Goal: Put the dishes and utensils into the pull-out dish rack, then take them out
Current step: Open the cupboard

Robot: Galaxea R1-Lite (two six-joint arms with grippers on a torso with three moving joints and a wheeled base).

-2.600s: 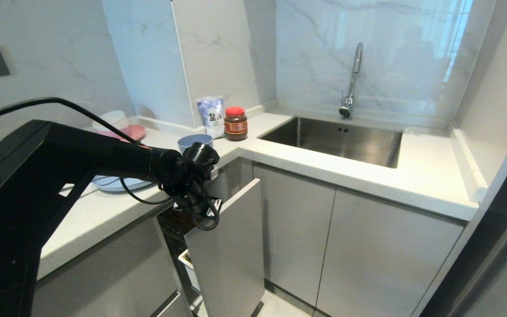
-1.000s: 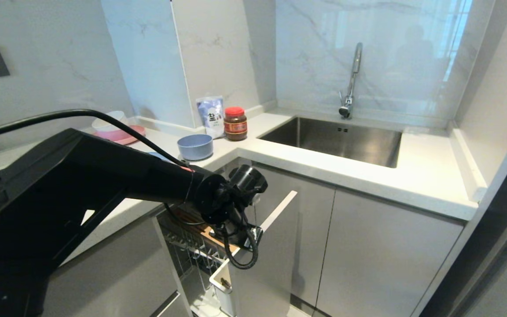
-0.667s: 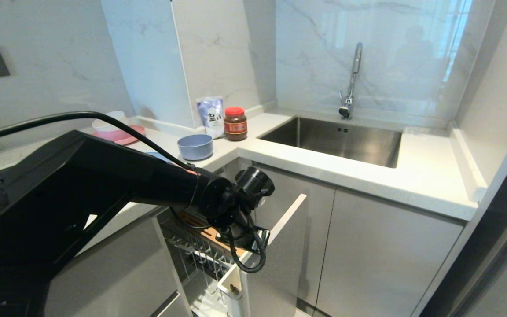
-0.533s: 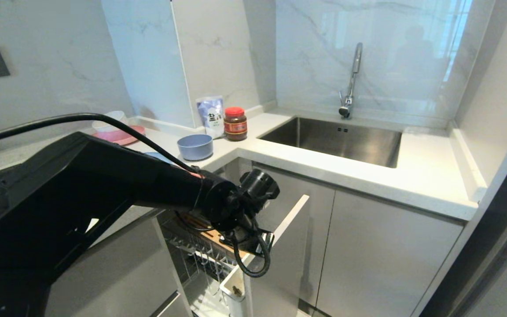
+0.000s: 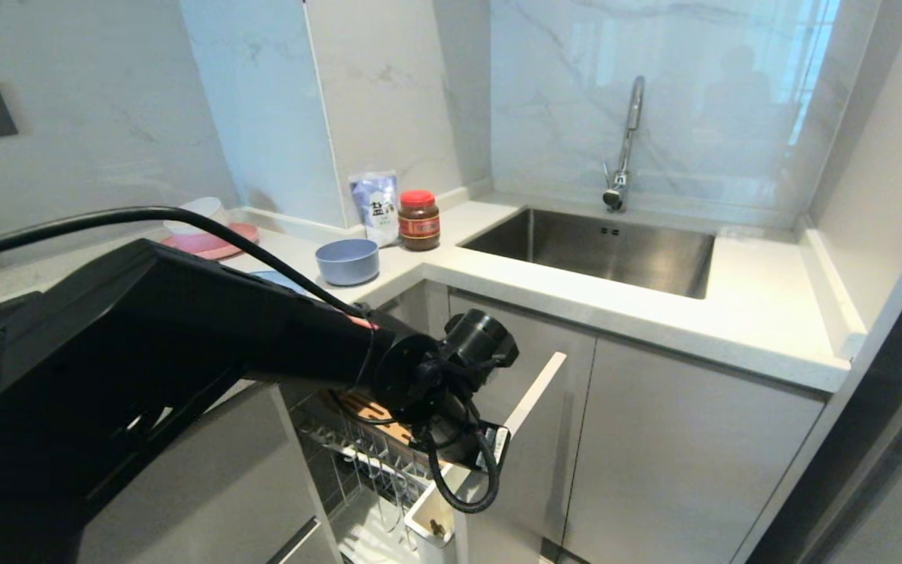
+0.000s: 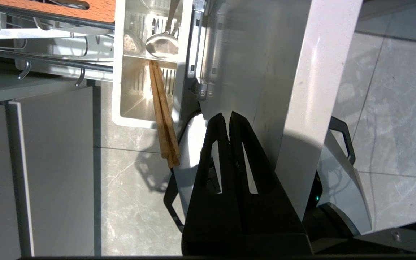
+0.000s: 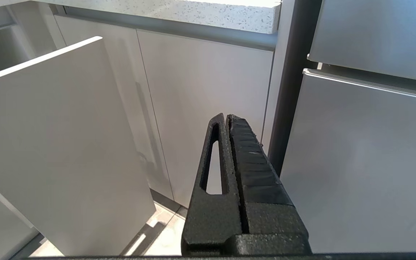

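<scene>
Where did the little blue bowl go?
In the head view, the little blue bowl sits on the white countertop, just left of the red-lidded jar and above the pulled-out dish rack.

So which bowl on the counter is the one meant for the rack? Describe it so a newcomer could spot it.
Start at the sink and go left along the countertop to the red-lidded jar. The light-blue bowl sits just left of it, alone near the counter's edge, unlike the white bowl resting on a pink plate.
</scene>
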